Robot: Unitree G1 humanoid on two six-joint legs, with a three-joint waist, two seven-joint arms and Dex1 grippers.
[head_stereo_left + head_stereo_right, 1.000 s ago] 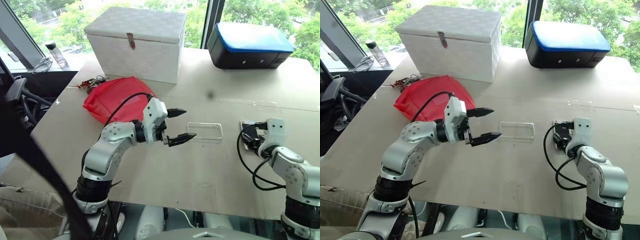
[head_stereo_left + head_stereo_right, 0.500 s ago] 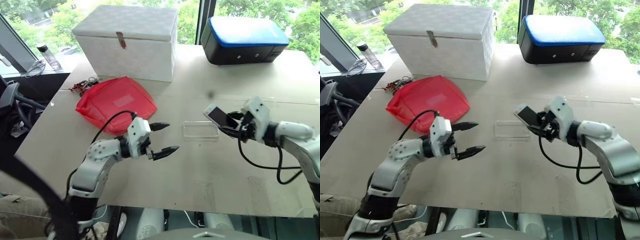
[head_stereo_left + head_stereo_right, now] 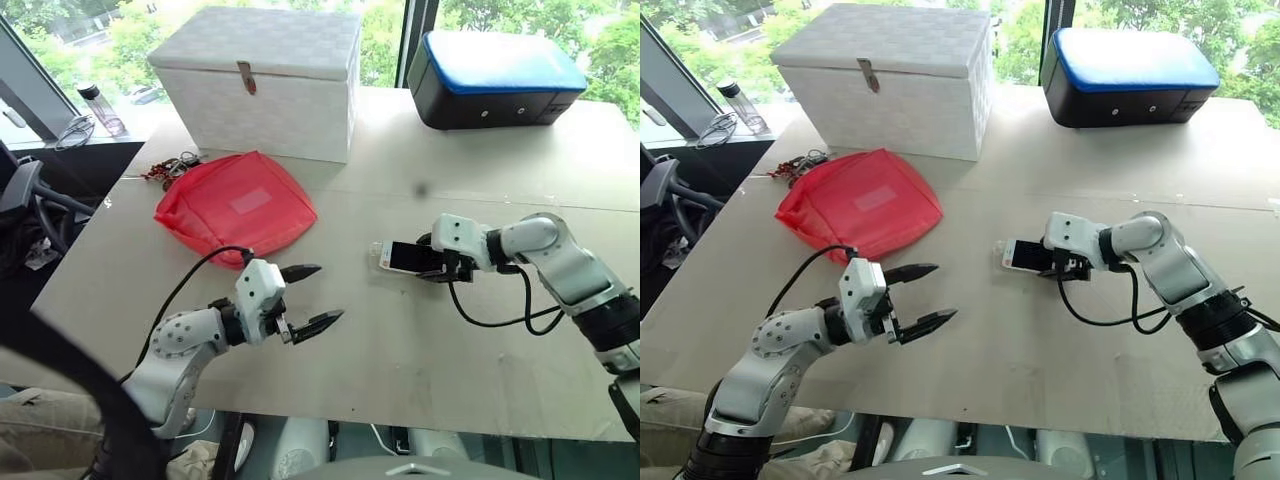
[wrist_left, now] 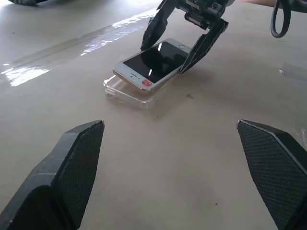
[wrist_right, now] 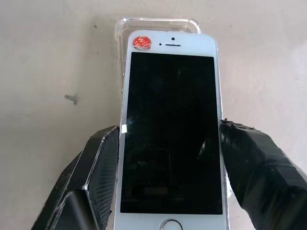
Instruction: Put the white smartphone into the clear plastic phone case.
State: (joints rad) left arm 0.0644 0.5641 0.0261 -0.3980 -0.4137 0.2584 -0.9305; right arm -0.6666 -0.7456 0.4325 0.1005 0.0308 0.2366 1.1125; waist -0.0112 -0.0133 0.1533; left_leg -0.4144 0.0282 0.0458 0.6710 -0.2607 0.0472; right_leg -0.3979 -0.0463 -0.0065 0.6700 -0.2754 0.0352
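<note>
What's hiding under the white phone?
Under the white phone, held by the right claw, lies the clear case. Its far corners peek out; the phone covers the rest.

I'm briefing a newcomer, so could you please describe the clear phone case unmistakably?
On the tan table, right of the red pouch, the right gripper holds the white smartphone. The clear plastic phone case lies beneath it, a transparent, glossy-edged shell.
</note>
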